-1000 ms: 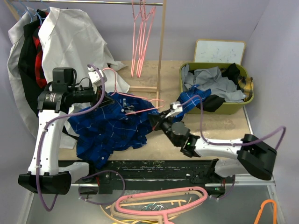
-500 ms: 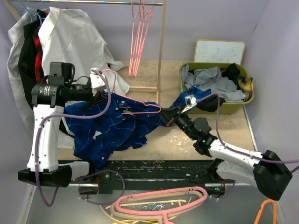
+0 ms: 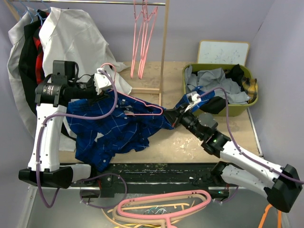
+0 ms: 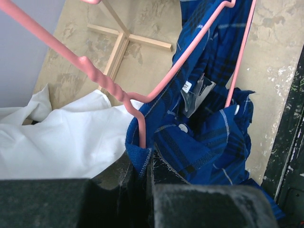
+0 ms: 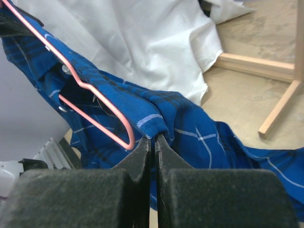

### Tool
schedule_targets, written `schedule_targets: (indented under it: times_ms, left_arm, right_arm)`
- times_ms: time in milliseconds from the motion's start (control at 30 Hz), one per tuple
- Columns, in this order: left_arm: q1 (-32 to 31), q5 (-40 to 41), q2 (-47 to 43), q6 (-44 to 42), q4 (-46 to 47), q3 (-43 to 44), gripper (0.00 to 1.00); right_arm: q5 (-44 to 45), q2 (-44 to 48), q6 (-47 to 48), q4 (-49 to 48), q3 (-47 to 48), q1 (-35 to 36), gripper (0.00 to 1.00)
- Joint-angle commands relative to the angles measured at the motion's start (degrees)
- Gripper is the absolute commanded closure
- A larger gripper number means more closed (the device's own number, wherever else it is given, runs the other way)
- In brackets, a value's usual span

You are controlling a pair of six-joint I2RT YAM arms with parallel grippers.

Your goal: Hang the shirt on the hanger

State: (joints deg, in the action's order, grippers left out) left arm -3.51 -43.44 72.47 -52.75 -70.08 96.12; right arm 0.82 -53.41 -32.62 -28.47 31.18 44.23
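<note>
The royal-blue checked shirt [image 3: 114,128] hangs in a bunch between my two grippers, above the table. The thin pink hanger [image 3: 147,105] lies partly inside it, hook toward the left arm. My left gripper [image 3: 105,84] is shut on the hanger [image 4: 99,78] just below its twisted neck, with the shirt's edge [image 4: 209,137] pinched alongside. My right gripper [image 3: 172,115] is shut on a fold of the shirt [image 5: 123,102] right next to the hanger's rounded end [image 5: 90,121], and the fabric there is beside and behind the wire.
A large white garment [image 3: 76,42] hangs on the rack at the left. The wooden rack post [image 3: 164,52] and hanging pink hangers [image 3: 142,38] stand behind. A green bin [image 3: 254,102] of clothes sits at the right. More hangers [image 3: 161,206] lie below the table's front edge.
The right arm has swung out to the right and drawn the shirt's fold rightward along the hanger. The left gripper has shifted slightly with the hanger.
</note>
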Motion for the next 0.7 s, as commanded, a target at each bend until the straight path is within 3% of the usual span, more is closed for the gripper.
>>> schedule_targets:
  times_ms: [0, 233, 567, 667]
  left_arm:
    - [1.2, 6.5, -0.6, -6.5, 1.1, 1.5, 1.0]
    - [1.0, 11.3, -0.9, -2.9, 6.7, 0.7, 1.0]
    - [0.6, 16.5, -1.4, 1.2, 14.1, -3.3, 1.0]
    - [0.3, 16.7, -1.6, 1.7, 15.0, -4.4, 1.0]
  right_arm:
    - [10.5, 4.3, 6.6, 14.9, 4.0, -1.4, 1.0]
    - [8.8, 3.4, 11.2, 22.7, 9.8, -1.4, 1.0]
    - [-10.9, -4.5, 7.5, 43.0, 31.5, -1.2, 1.0]
    - [-16.8, -6.9, 5.6, 44.4, 36.1, -0.4, 1.0]
